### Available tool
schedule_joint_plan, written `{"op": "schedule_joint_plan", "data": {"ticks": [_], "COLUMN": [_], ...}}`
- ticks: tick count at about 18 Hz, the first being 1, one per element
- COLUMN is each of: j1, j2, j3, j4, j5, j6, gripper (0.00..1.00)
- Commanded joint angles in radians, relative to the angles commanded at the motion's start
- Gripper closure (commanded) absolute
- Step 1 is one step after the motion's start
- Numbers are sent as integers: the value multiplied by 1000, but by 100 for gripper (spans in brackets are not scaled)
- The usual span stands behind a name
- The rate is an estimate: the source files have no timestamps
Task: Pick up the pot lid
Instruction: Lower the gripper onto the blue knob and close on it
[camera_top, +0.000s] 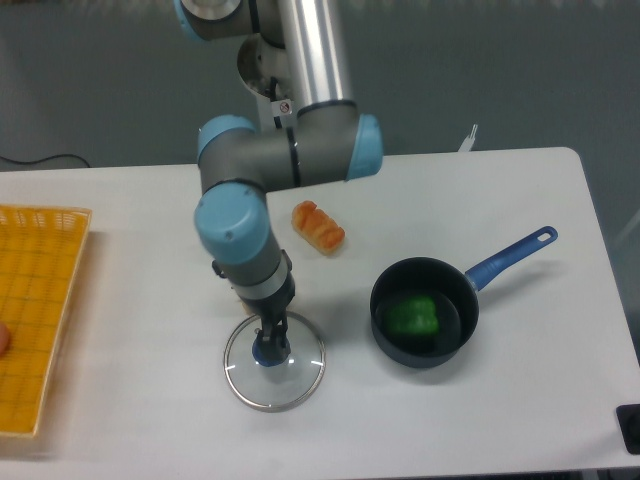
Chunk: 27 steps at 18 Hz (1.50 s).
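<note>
One clear round lid (296, 378) bears a glossy blue knob (269, 352).

lid (295, 384): clear, blue knob (268, 352) | pan (402, 346): black, blue handle (512, 258) | item inside (413, 316): green | crate (38, 320): orange-yellow

No text, label, brand, number or sign is legible on any item or surface within the camera's view.
</note>
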Motion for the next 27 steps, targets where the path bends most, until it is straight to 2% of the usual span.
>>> {"op": "schedule_joint_plan", "data": {"ticks": [8,13,27], "j1": [6,9,11], "j2": [-21,-41,-71], "j3": [9,28,31], "j4": [8,8,15], "j5": [-23,-48,-58], "j6": [-25,-115,-120], "gripper": [0,0,0]}}
